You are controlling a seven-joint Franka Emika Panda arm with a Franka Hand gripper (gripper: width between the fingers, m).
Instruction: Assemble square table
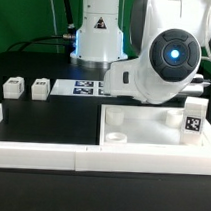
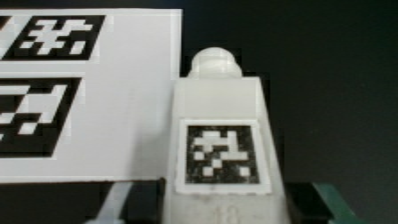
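Note:
In the wrist view a white table leg [image 2: 222,140] with a black-and-white tag lies on the black table, its rounded tip pointing away from me. My gripper [image 2: 226,206] is shut on its near end, one finger [image 2: 135,200] on each side. In the exterior view the arm's bulky hand [image 1: 166,59] hides this leg and the fingers. The square tabletop [image 1: 152,126] lies at the front of the exterior view's right. One tagged leg [image 1: 196,118] stands upright on its right side. Two more legs [image 1: 11,87] [image 1: 39,87] rest at the exterior view's left.
The marker board [image 1: 84,88] [image 2: 71,90] lies flat right beside the gripped leg. Long white border rails [image 1: 41,155] run along the front and left of the work area. The robot's base [image 1: 95,33] stands at the back centre.

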